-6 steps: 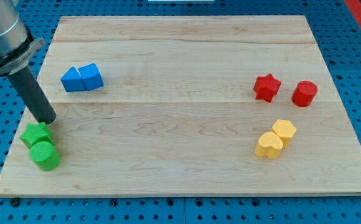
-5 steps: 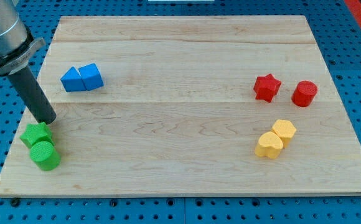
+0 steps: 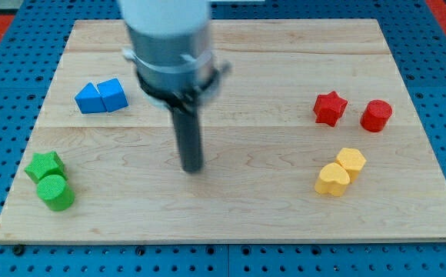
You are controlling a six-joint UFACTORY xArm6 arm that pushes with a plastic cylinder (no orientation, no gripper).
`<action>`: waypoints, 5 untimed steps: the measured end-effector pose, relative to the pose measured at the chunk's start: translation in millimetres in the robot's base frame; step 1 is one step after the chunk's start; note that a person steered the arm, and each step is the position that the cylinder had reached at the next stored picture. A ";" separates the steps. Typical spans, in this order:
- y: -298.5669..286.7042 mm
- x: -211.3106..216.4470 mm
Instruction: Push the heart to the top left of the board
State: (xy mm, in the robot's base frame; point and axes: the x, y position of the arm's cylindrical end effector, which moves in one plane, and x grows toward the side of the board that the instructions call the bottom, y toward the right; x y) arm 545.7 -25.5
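Note:
The yellow heart (image 3: 331,179) lies at the view's lower right of the wooden board (image 3: 284,223), touching a yellow hexagon (image 3: 351,161) just above and right of it. My tip (image 3: 192,168) rests near the board's middle, far to the left of the heart, with bare board between them. The rod and the arm above it look motion-blurred.
A red star (image 3: 330,108) and a red cylinder (image 3: 376,115) sit at the right, above the yellow pair. Two blue blocks (image 3: 101,96) touch each other at the upper left. A green star (image 3: 43,165) and a green cylinder (image 3: 55,192) sit at the lower left.
My tip has moved from beside the green star at the left edge to the board's middle, rightward. No block has moved.

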 end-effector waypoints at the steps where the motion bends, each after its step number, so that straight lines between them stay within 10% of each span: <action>1: 15.5 3.8; 5: 105.3 38.6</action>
State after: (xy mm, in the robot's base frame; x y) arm 584.3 79.8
